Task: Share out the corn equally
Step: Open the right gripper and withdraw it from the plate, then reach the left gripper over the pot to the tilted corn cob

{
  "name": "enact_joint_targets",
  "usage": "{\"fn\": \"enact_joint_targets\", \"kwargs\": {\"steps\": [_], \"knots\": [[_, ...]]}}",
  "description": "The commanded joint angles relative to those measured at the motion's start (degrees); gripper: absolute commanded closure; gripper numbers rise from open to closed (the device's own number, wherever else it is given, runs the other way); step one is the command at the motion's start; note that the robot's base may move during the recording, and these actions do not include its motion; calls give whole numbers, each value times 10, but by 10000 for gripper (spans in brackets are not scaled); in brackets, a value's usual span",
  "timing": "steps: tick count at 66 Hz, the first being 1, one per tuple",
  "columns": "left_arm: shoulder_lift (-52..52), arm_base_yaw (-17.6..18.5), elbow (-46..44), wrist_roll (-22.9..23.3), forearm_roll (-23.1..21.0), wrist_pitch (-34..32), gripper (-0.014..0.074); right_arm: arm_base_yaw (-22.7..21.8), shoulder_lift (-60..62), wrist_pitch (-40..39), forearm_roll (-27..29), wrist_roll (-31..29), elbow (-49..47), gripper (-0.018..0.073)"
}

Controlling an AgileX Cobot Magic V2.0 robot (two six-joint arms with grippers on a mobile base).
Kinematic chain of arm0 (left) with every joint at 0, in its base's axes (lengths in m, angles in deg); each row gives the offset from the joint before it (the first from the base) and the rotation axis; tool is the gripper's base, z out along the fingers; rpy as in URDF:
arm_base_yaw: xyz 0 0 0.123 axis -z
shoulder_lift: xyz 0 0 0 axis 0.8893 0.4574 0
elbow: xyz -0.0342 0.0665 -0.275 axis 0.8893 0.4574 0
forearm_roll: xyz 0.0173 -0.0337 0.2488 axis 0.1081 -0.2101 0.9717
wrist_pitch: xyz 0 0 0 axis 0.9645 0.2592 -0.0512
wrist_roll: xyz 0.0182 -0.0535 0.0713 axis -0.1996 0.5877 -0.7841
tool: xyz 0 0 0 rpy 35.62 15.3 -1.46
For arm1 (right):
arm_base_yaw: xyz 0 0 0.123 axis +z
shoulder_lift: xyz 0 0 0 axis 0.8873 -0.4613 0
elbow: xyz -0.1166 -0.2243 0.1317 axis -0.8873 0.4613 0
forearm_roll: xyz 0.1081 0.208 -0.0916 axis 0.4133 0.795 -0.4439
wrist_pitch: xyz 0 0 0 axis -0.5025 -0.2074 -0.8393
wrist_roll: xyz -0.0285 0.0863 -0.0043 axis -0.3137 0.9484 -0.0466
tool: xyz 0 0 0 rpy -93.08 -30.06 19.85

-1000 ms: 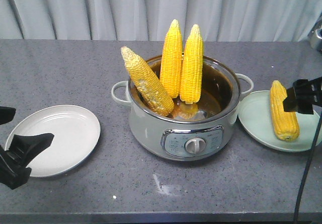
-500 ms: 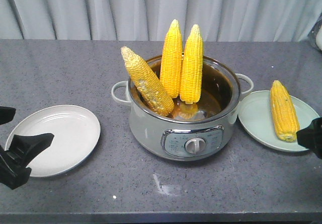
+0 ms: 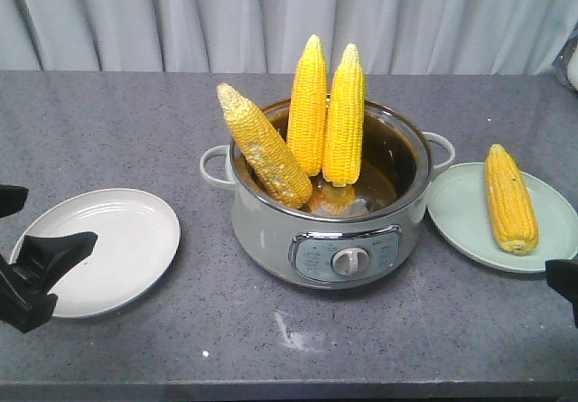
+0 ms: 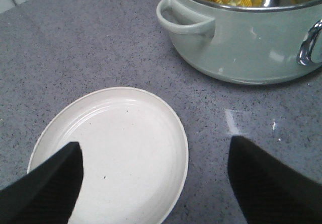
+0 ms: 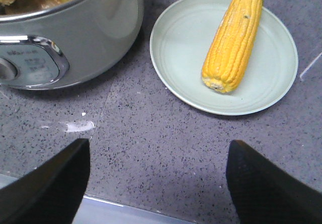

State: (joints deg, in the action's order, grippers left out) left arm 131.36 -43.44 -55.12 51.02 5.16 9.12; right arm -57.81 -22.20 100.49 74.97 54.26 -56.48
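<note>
Three cobs of corn stand in the pale-green electric pot (image 3: 271,230): a paler one (image 3: 264,147) leans left, and two bright ones (image 3: 308,104) (image 3: 345,117) stand upright. A fourth cob (image 3: 510,199) (image 5: 234,40) lies on the green plate (image 3: 461,226) (image 5: 176,38) to the right. The white plate (image 3: 117,266) (image 4: 126,148) on the left holds nothing. My left gripper (image 3: 59,214) (image 4: 155,148) hangs open over the white plate's near left rim. My right gripper (image 5: 158,146) is open and holds nothing, in front of the green plate; only its edge (image 3: 564,285) shows in the front view.
The pot has side handles (image 4: 183,20) and a control panel with a knob (image 3: 348,259) facing the front. The grey speckled table's front edge (image 5: 151,209) runs just under my right gripper. A curtain hangs behind the table.
My right gripper has drawn back from above the cob on the green plate, down toward the table's front edge. The cob stays on the plate. My left gripper has barely shifted.
</note>
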Motion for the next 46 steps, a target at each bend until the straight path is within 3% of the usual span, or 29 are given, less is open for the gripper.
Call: {"fn": "enact_joint_targets", "kwargs": {"steps": [1, 14, 31, 46], "knots": [[0, 3, -19, 2, -12, -65, 36, 1, 11, -38, -3, 0, -14, 32], [30, 3, -22, 0, -39, -118, -20, 1, 14, -29, -3, 0, -14, 32], [129, 3, -106, -15, -93, -121, -22, 1, 14, -29, -3, 0, -14, 32], [226, 3, -176, -110, -202, -121, -20, 1, 14, -28, -3, 0, -14, 32]]}}
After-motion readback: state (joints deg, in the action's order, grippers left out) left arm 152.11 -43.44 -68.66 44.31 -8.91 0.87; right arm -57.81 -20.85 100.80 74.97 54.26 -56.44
